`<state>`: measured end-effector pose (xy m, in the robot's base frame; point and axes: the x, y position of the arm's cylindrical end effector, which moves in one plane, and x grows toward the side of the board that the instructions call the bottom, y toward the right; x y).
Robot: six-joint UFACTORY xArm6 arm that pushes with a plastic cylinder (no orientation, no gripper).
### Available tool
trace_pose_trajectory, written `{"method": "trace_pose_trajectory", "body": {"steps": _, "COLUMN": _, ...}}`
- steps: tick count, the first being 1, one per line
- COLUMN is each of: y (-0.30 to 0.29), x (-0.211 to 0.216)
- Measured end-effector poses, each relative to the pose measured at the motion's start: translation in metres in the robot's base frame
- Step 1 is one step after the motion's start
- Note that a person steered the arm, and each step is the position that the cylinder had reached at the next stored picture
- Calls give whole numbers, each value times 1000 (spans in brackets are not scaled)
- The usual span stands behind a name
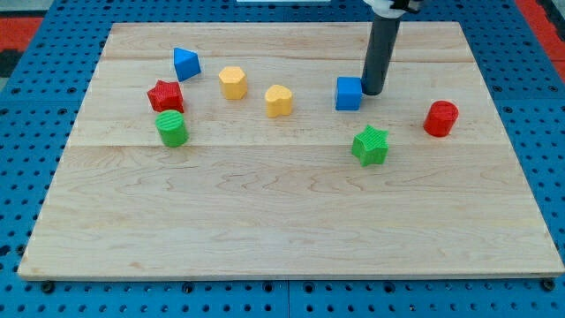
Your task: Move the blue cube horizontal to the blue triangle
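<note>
The blue cube (349,93) sits on the wooden board (282,221) right of centre, in the upper half. My tip (372,92) is right beside the cube's right side, touching it or nearly so. The blue triangle (185,64) lies at the upper left, a little nearer the view's top than the cube.
A red star-shaped block (165,94) and a green cylinder (172,129) lie below the blue triangle. Two yellow blocks (233,82) (279,101) lie between triangle and cube. A green star (370,145) is below the cube. A red cylinder (440,118) is at the right.
</note>
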<state>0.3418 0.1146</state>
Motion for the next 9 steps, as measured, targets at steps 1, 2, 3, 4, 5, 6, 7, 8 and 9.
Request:
{"method": "trace_pose_trajectory", "body": {"steps": 1, "y": -21, "x": 0}}
{"method": "trace_pose_trajectory", "body": {"steps": 2, "y": -21, "x": 3}}
{"method": "trace_pose_trajectory", "body": {"steps": 3, "y": 12, "x": 19}}
{"method": "trace_pose_trajectory", "body": {"steps": 4, "y": 8, "x": 48}}
{"method": "trace_pose_trajectory", "body": {"steps": 5, "y": -15, "x": 47}}
{"method": "trace_pose_trajectory", "body": {"steps": 6, "y": -37, "x": 46}}
{"method": "trace_pose_trajectory", "body": {"steps": 7, "y": -47, "x": 32}}
{"method": "trace_pose_trajectory", "body": {"steps": 8, "y": -53, "x": 11}}
{"method": "trace_pose_trajectory", "body": {"steps": 9, "y": -55, "x": 18}}
